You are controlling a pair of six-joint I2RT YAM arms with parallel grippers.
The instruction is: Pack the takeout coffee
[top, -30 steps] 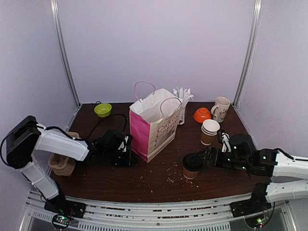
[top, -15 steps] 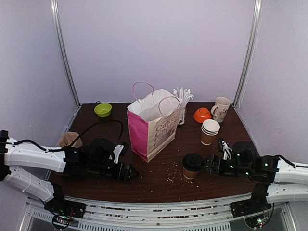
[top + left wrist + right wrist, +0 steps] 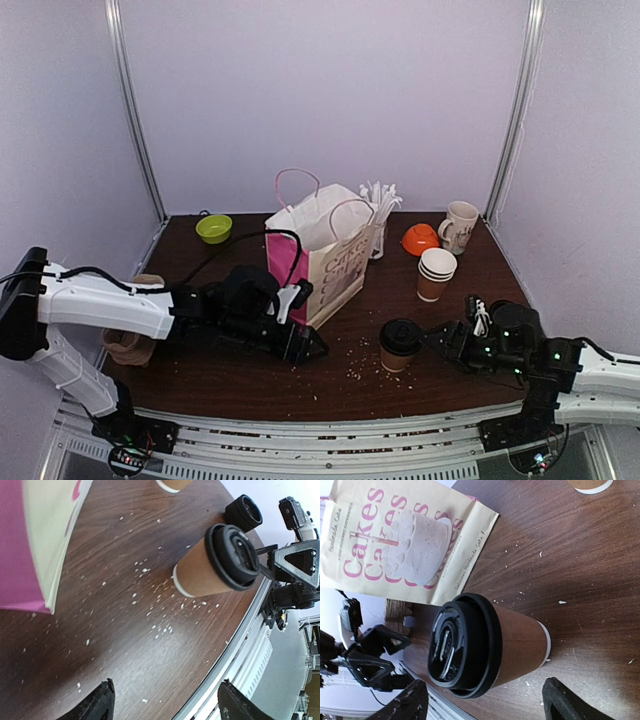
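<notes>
The takeout coffee (image 3: 400,344), a brown paper cup with a black lid, stands upright on the dark table right of the bag's front. My left gripper (image 3: 311,348) is open, low over the table left of the cup and well short of it; the left wrist view shows the cup (image 3: 210,568) far ahead of the left gripper (image 3: 165,707). My right gripper (image 3: 441,338) is open just right of the cup. In the right wrist view the cup (image 3: 490,647) sits just ahead of the spread right gripper (image 3: 487,707), untouched.
A pink and cream paper bag (image 3: 322,256) stands open at mid table. Behind the cup are a stack of paper cups (image 3: 436,273), an orange bowl (image 3: 420,238) and a cream mug (image 3: 459,226). A green bowl (image 3: 214,228) sits back left and a cardboard carrier (image 3: 128,346) front left.
My left arm has left the bag's left side, swung right along the front of the table toward the cup, and opened. The right gripper has stayed close beside the cup.
</notes>
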